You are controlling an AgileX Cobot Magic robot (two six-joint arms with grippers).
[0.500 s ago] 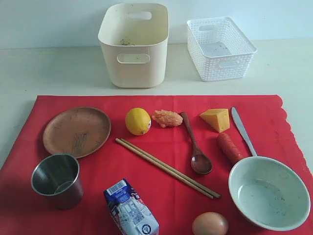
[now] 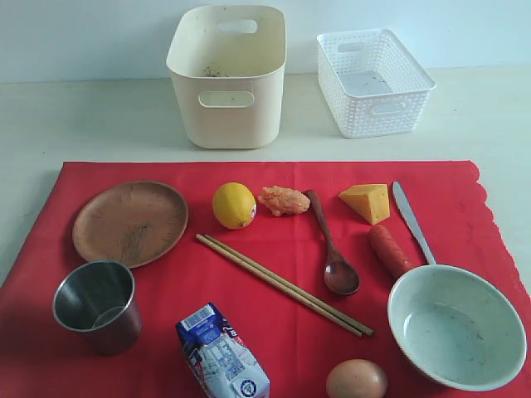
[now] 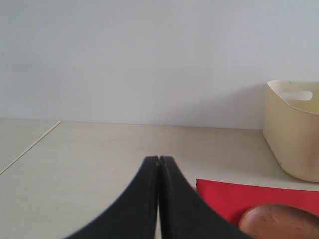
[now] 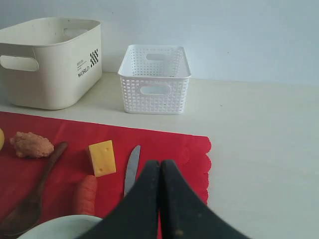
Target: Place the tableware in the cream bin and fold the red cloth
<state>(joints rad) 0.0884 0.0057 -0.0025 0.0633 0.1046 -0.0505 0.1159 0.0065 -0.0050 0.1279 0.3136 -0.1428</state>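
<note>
The red cloth (image 2: 274, 265) lies flat, its scalloped edge on the right. On it are the brown wooden plate (image 2: 129, 222), steel cup (image 2: 96, 305), chopsticks (image 2: 282, 283), dark wooden spoon (image 2: 332, 249), silver knife (image 2: 412, 220) and pale bowl (image 2: 456, 326). The cream bin (image 2: 226, 75) stands behind the cloth. Neither gripper shows in the exterior view. My left gripper (image 3: 159, 160) is shut and empty, off the cloth's corner near the plate (image 3: 281, 221). My right gripper (image 4: 160, 163) is shut and empty, held back toward me.
On the cloth also lie a lemon (image 2: 234, 205), a pinkish food lump (image 2: 283, 200), cheese (image 2: 366, 202), a sausage (image 2: 388, 250), an egg (image 2: 356, 380) and a milk carton (image 2: 222, 355). A white lattice basket (image 2: 372, 80) stands right of the bin.
</note>
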